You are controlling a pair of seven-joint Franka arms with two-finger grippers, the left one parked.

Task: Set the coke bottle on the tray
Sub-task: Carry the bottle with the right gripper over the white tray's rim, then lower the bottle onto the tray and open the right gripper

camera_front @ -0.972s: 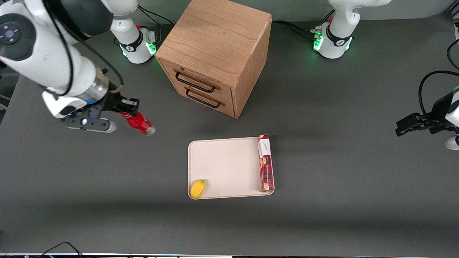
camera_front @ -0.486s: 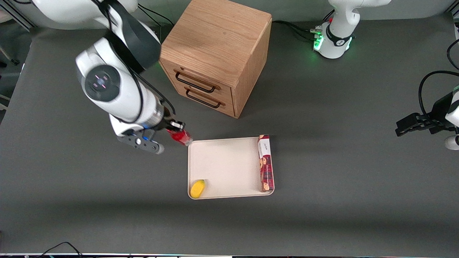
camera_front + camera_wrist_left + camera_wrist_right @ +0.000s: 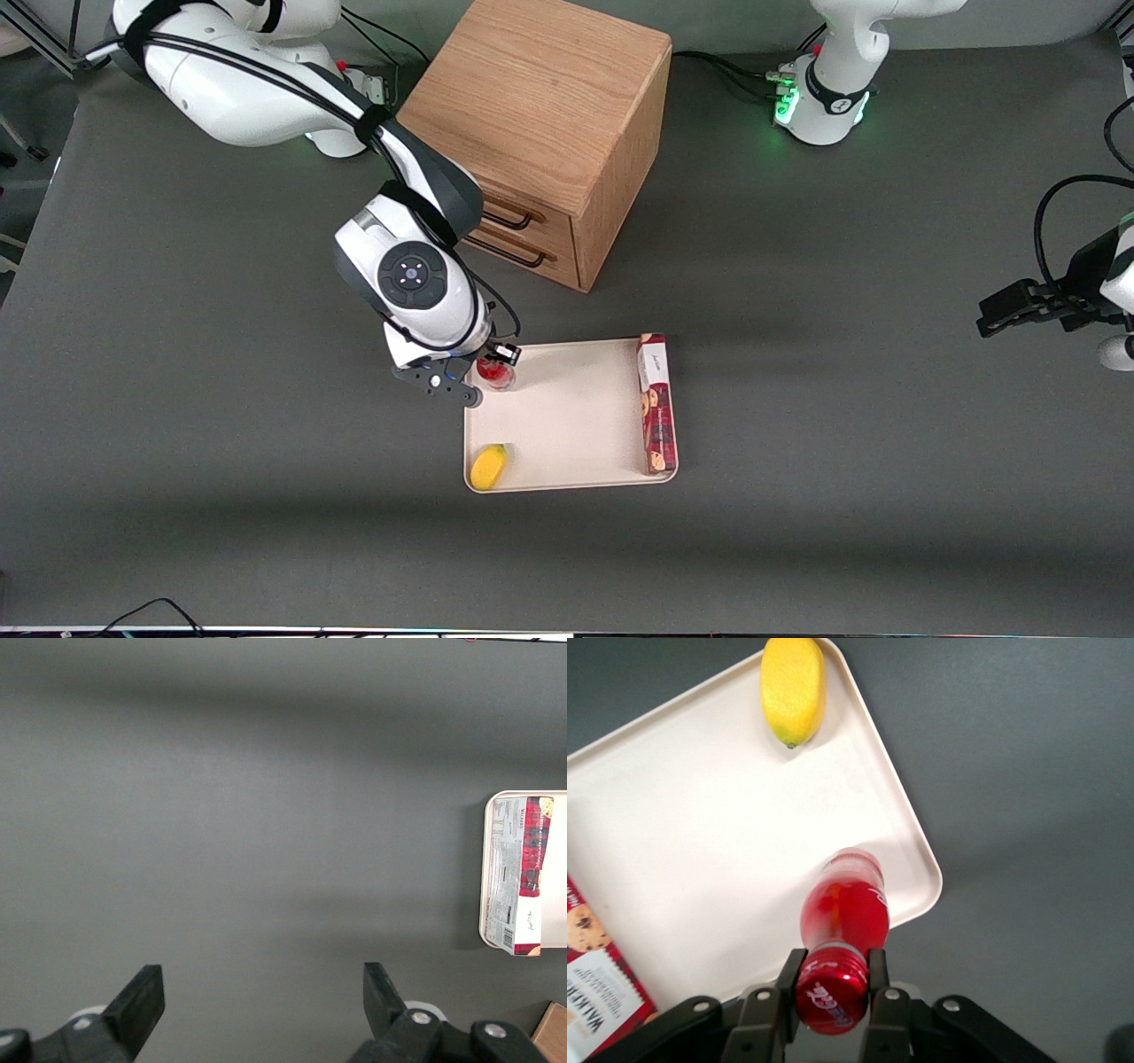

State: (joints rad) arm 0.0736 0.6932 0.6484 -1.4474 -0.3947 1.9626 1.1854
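Note:
The small red coke bottle [image 3: 495,372] [image 3: 843,912] hangs upright by its red cap, with my right gripper [image 3: 496,361] [image 3: 831,985] shut on the cap. Its clear base is over the corner of the cream-white tray [image 3: 567,416] [image 3: 700,842] that is nearest the drawer cabinet and toward the working arm's end. Whether the base touches the tray floor I cannot tell. The arm's wrist covers most of the gripper in the front view.
A yellow lemon [image 3: 488,466] [image 3: 793,688] lies in the tray's corner nearest the front camera. A long red cookie box [image 3: 656,403] [image 3: 598,979] [image 3: 521,873] lies along the tray's edge toward the parked arm. A wooden drawer cabinet [image 3: 532,133] stands farther from the camera than the tray.
My right gripper has carried the coke bottle from the working arm's end of the table to above the tray's corner, and the bottle has turned from slanted to upright.

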